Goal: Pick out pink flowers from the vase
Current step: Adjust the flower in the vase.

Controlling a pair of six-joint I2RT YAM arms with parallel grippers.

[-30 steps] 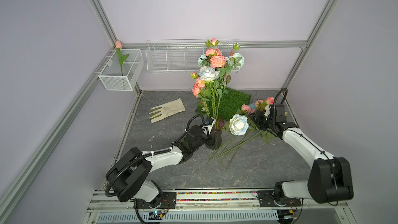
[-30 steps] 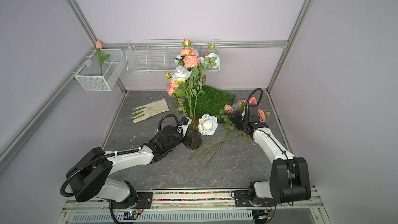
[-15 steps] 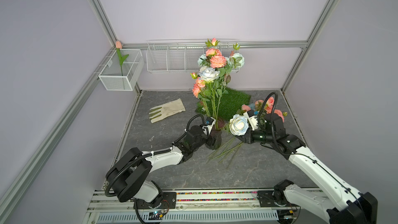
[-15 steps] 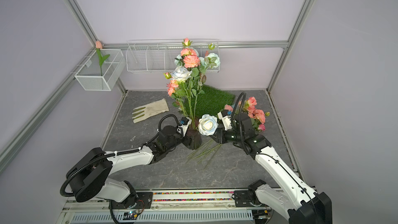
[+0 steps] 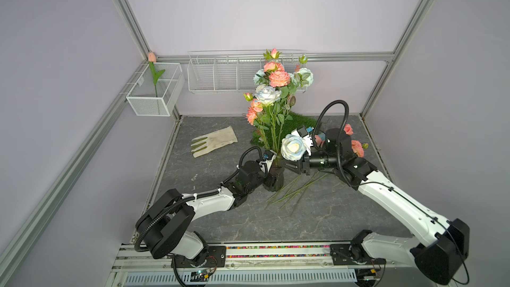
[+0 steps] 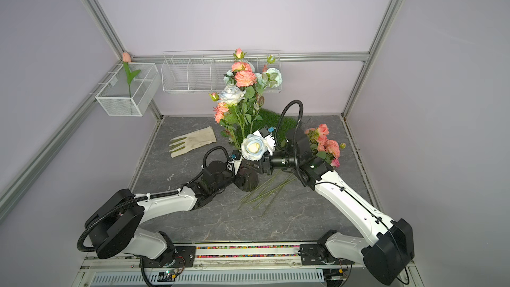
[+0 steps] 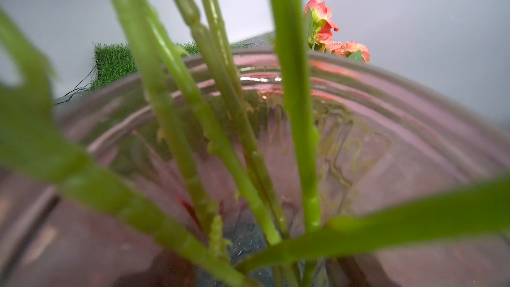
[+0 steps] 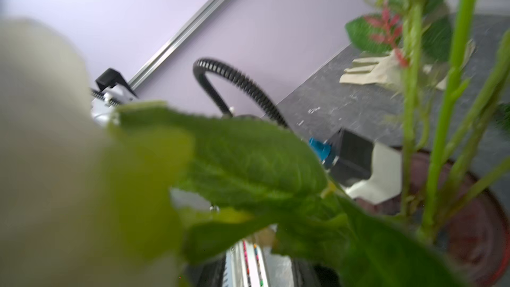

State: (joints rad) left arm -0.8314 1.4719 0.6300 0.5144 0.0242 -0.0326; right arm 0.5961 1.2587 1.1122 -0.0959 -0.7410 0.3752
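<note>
Left gripper [image 5: 268,176] is clamped tight on the dark ribbed vase [image 5: 274,184] mid-table. Several pink flowers [image 5: 276,77] stand up in that bunch, and a loose pink pile [image 6: 328,144] lies beside the right arm. Right gripper [image 5: 293,167] sits at the vase rim under a white-blue rose [image 5: 294,147]. Can't tell if its jaws are apart or pinching.

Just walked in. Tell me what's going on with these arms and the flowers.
The left gripper appears clamped on the vase, steadying it. The right gripper reaches toward the stems just above the rim, under a white rose. I cannot tell whether its jaws are open or shut. Some pink flowers lie on the table on the right arm's side, and more pink blooms stand in the vase.
</note>
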